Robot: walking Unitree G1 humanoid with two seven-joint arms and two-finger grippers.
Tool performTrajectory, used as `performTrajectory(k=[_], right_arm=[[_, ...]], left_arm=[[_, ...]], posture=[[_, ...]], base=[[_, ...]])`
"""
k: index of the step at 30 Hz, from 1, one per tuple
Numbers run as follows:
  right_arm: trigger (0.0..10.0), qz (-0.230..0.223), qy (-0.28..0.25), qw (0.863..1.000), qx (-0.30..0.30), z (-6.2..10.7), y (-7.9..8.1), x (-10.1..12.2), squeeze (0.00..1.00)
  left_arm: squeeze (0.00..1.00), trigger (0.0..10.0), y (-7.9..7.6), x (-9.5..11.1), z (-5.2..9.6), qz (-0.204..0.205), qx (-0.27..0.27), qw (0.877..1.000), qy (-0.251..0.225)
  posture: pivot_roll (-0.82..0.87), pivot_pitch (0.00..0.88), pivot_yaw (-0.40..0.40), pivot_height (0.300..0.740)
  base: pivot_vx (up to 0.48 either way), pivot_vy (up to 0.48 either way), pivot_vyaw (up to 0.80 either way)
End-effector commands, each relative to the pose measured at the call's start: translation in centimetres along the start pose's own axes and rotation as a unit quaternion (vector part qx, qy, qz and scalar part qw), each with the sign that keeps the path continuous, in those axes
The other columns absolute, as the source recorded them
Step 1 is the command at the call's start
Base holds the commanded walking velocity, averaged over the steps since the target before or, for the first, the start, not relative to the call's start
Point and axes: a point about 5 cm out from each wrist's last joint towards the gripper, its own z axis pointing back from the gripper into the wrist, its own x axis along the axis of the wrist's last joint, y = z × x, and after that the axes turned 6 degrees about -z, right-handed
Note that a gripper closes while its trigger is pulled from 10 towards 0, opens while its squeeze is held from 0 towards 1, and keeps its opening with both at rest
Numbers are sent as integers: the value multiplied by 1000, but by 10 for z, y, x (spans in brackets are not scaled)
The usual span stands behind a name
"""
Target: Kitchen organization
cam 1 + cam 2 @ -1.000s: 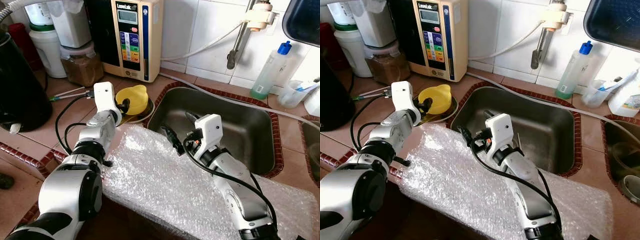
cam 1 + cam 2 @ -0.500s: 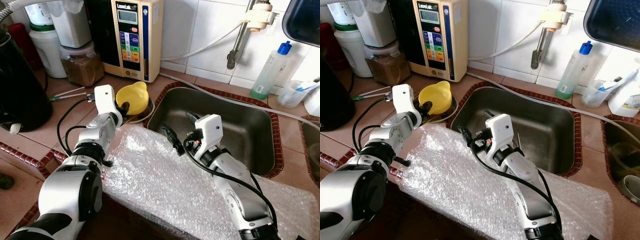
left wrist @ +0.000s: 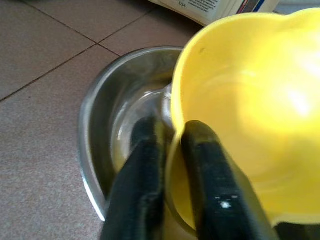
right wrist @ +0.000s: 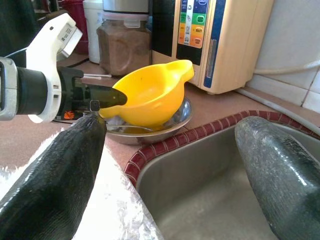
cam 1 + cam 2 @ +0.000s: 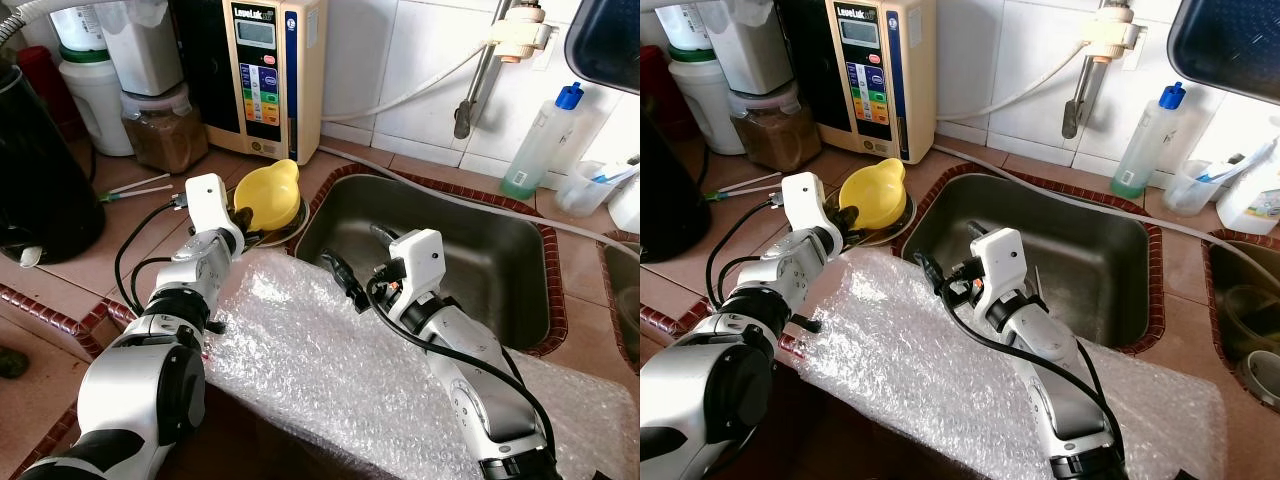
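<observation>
My left gripper [image 5: 244,212] is shut on the near rim of a yellow spouted bowl [image 5: 268,192], one finger inside and one outside [image 3: 145,165]. The yellow bowl [image 4: 150,90] is tilted and held just above a shallow steel bowl [image 3: 95,135] on the tiled counter, left of the sink [image 5: 480,265]. My right gripper [image 5: 360,257] hangs open with nothing in it. It hovers over the far edge of a bubble wrap sheet [image 5: 330,370], at the sink's near left corner, with its fingers [image 4: 55,185] pointing toward the yellow bowl.
A beige water ioniser [image 5: 265,70], a jar of brown powder [image 5: 160,125] and a black kettle [image 5: 35,170] stand along the back left. A faucet pipe [image 5: 478,85] and a soap bottle [image 5: 538,140] rise behind the sink. A hose [image 5: 450,195] runs along the sink's far rim.
The left gripper has raised and tilted the yellow bowl a little, its spout now higher over the steel bowl. The right arm has stayed put.
</observation>
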Motion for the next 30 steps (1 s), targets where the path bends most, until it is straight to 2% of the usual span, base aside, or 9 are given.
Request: performTrajectory(k=[1, 9, 14, 19, 25, 28, 30], right_arm=[[10000, 0, -1, 1000, -6, 1, -3, 0, 0], [10000, 1, 0, 1000, -5, 2, -3, 0, 0], [10000, 0, 1, 1000, -5, 2, -3, 0, 0], [10000, -2, 3, 1000, -1, 1, 0, -2, 0], [10000, -3, 2, 1000, -1, -1, -1, -2, 0], [10000, -3, -1, 1000, -4, -1, -2, -1, 0], [10000, -4, -25, 999, -27, -3, -7, 6, 0]], left_arm=[[0, 0, -1, -6, 1, -4, -4, 1000, 2], [0, 0, 3, -3, 1, -8, 5, 1000, -14], [0, 0, 4, 9, 2, -20, 7, 999, -42], [0, 0, 6, 12, 2, -19, 10, 998, -51], [0, 0, 6, 25, 6, -10, 15, 994, -108], [0, 0, 5, 29, 7, -29, 19, 991, -131], [0, 0, -7, 33, 9, -41, -1, 987, -157]], posture=[[-32, 0, 7, 740], [-33, 0, 5, 740], [-23, 0, 0, 740], [-17, 0, -5, 740], [-11, 0, -7, 740], [-10, 0, -9, 740], [-7, 0, -13, 740]], base=[[0, 0, 0], [0, 0, 0], [0, 0, 0], [0, 0, 0], [0, 0, 0], [0, 0, 0], [0, 0, 0]])
